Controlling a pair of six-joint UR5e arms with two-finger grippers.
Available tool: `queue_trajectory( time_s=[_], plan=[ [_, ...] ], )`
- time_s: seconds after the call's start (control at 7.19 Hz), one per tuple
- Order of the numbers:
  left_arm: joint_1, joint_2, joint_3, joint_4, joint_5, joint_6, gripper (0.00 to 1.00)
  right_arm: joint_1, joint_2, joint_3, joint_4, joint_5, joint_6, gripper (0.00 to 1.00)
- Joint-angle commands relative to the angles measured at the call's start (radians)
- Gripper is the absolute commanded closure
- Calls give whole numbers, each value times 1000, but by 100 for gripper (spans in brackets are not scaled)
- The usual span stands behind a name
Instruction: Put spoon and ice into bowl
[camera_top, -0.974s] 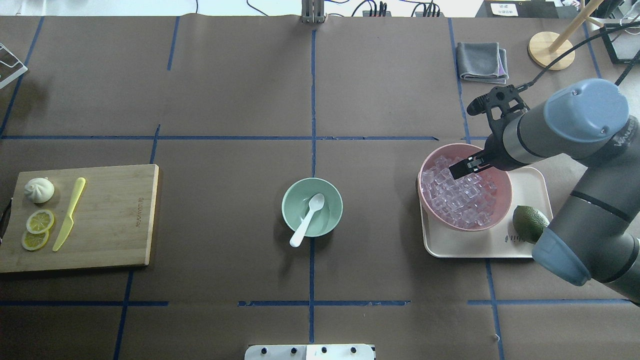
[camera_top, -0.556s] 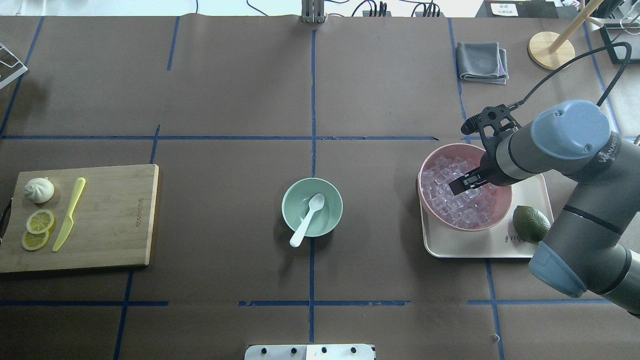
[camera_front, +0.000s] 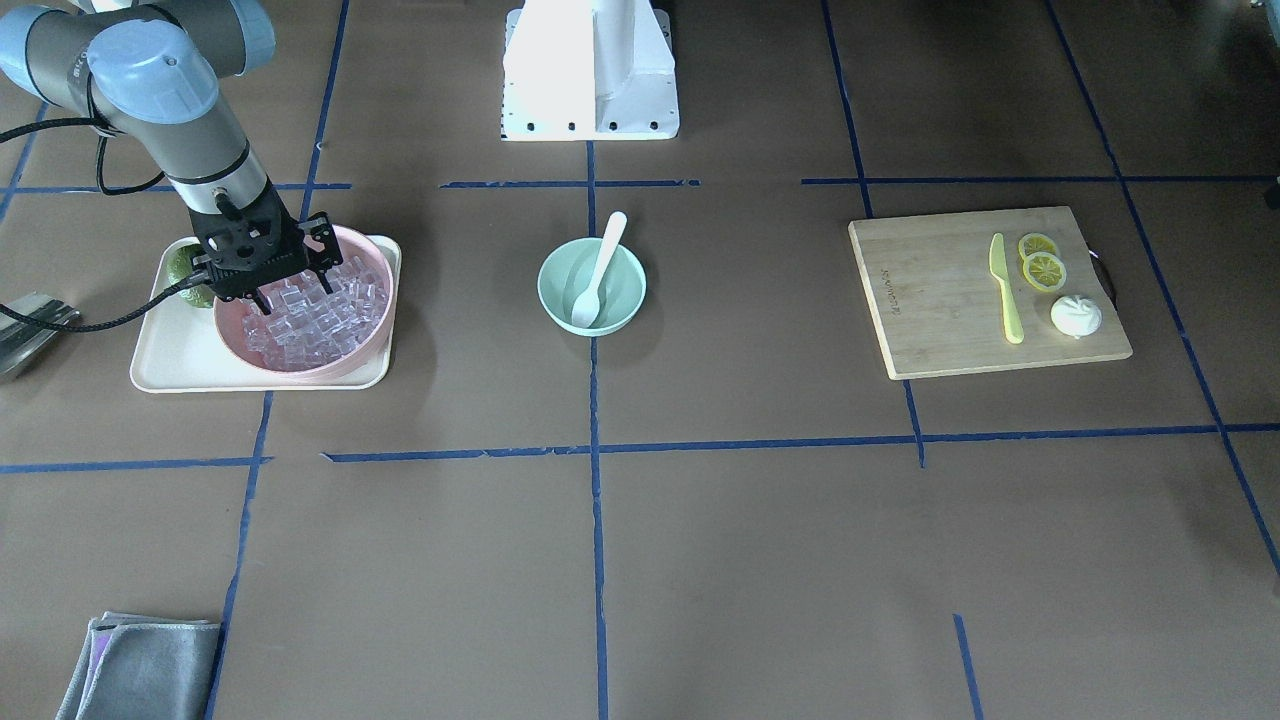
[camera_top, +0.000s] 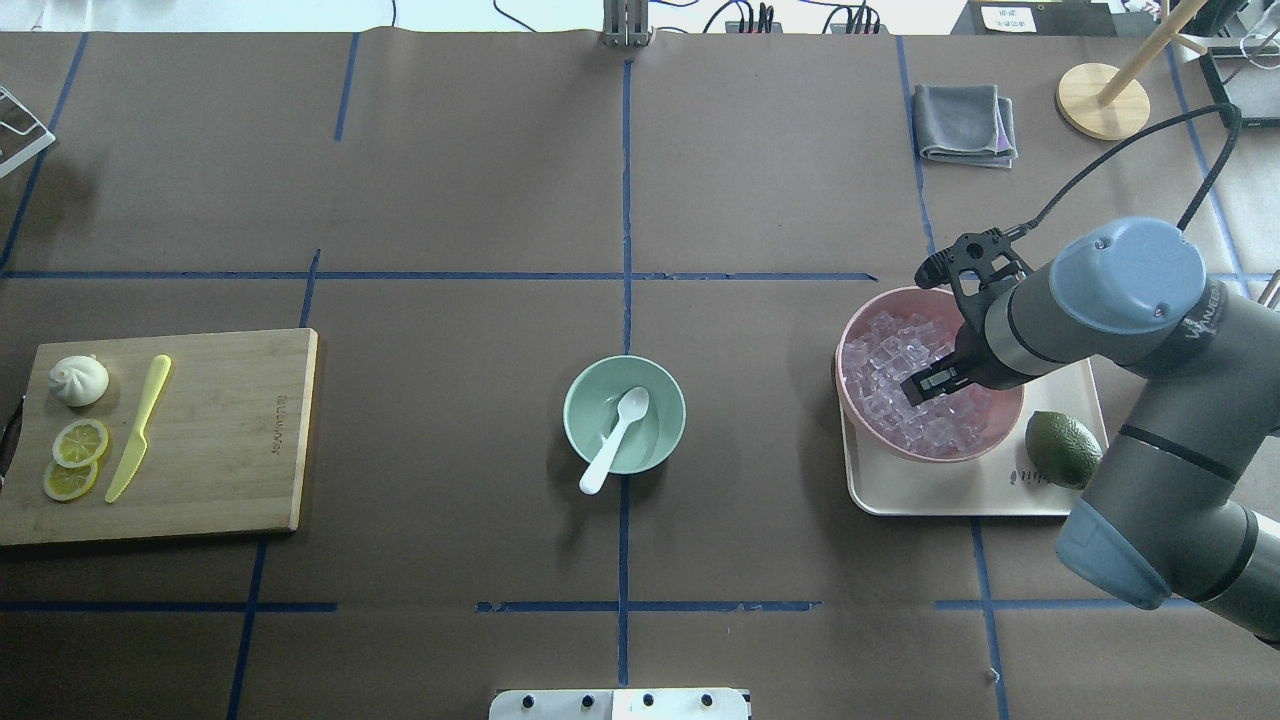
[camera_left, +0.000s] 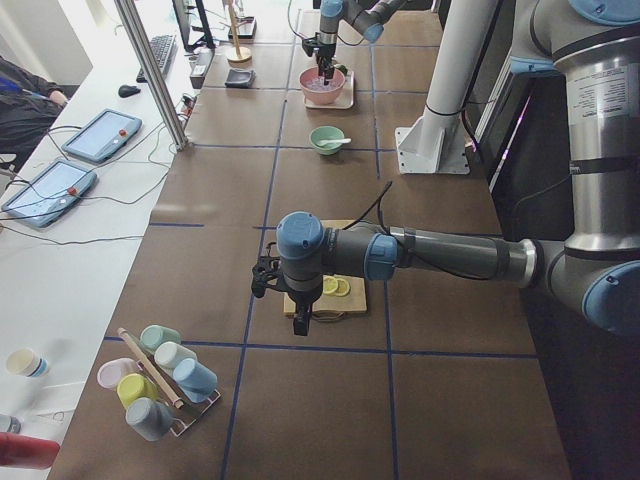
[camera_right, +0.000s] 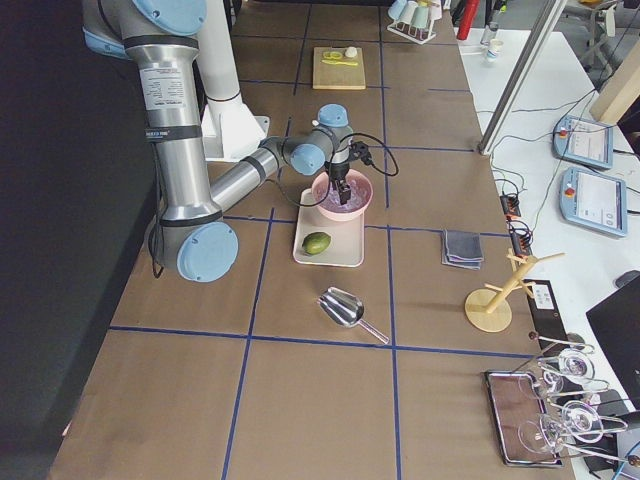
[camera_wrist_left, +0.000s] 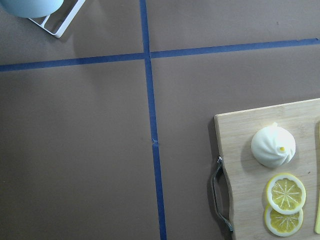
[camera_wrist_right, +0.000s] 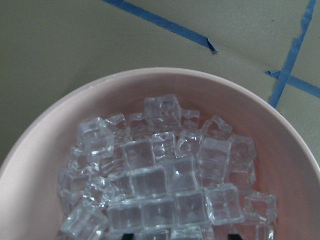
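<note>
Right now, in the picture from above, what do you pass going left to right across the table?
wooden cutting board → mint-green bowl → pink bowl → lime

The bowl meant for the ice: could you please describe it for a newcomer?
Find the middle of the brown table, on the blue tape line. The small mint-green bowl sits there, a white spoon in it. Unlike the larger pink bowl heaped with ice, it has none.
</note>
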Motion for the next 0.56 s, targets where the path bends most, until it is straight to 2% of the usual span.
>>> queue_trajectory(
  time_s=[0.0,0.28,0.42],
  plan=[
    [0,-2,1,0,0,0,0,-1,-13,0,0,4,0,55],
    [0,-2,0,0,0,-3,0,-1,-15,1,0,4,-2,87],
    [0,-3,-2,0,1,-3,0,0,-15,1,0,2,-2,97]
  ],
)
